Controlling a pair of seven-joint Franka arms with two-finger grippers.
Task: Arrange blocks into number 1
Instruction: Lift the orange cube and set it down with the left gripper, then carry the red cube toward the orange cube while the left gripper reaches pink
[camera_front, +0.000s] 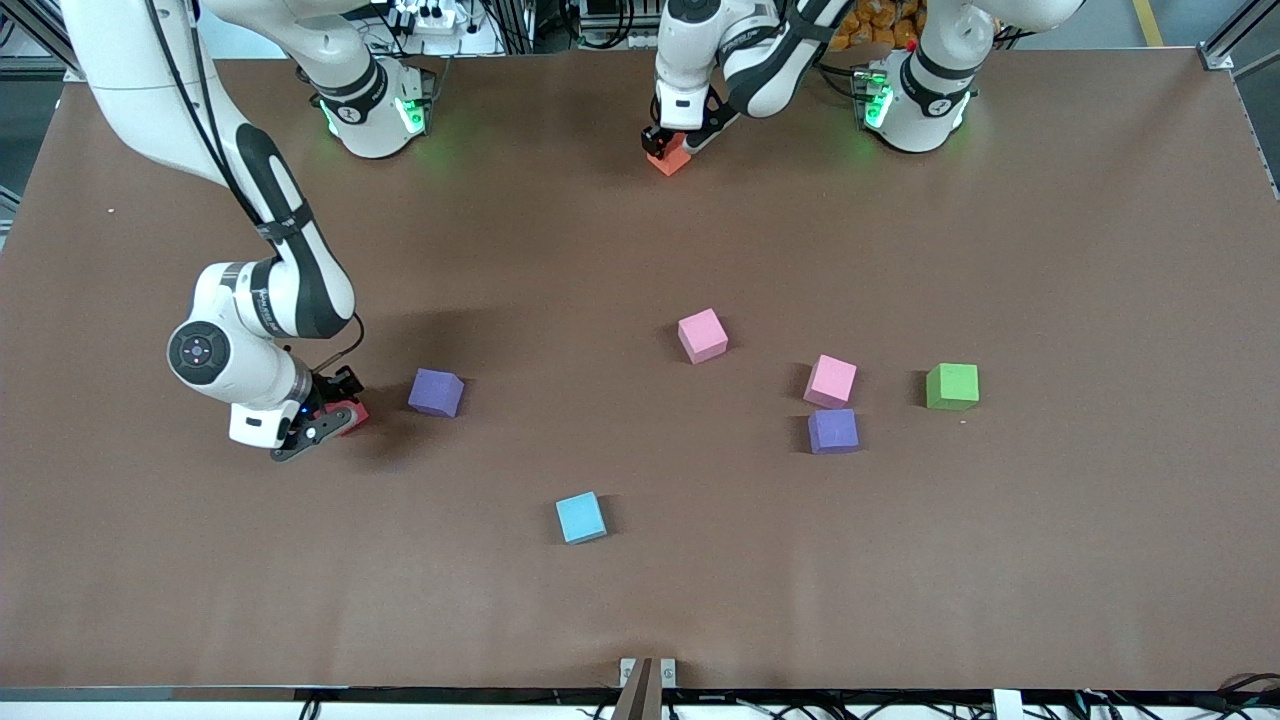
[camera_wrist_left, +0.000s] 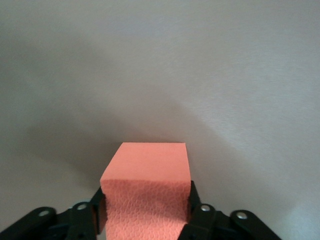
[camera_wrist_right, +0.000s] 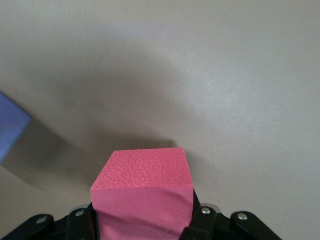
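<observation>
Blocks between fingers at both ends of the table

Front view: the left hand (camera_front: 672, 146) is down at the table (camera_front: 1050, 560) near the arms' bases, closing on the orange block (camera_front: 671, 160), which sits at the table surface between its fingers. The right hand (camera_front: 335, 415) is low toward the right arm's end of the table, closed on the red block (camera_front: 350, 413); whether that block touches the table cannot be told. Just beside it, toward the middle, lies one purple block (camera_front: 436, 392), clear of the hand. Near the middle of the table sits a pink block (camera_front: 703, 335). Toward the left arm's end lies a second pink block (camera_front: 831, 381), and a second purple block (camera_front: 833, 431) lies just beside it, nearer the camera; whether the two touch cannot be told. A green cube (camera_front: 952, 386) stands near that pair, farther toward the left arm's end. A light blue cube (camera_front: 581, 517) lies alone, nearest the camera.

Left wrist view: the orange block (camera_wrist_left: 146, 187) is between the black fingers (camera_wrist_left: 196, 212), which are closing on its two side faces, with bare table surface around it.

Right wrist view: the red block (camera_wrist_right: 142, 192), looking deep pink here, is held between the fingers (camera_wrist_right: 202, 220), its top face tilted slightly. A corner of the purple block (camera_wrist_right: 10, 127) shows at the edge of the picture, apart from the held block.
</observation>
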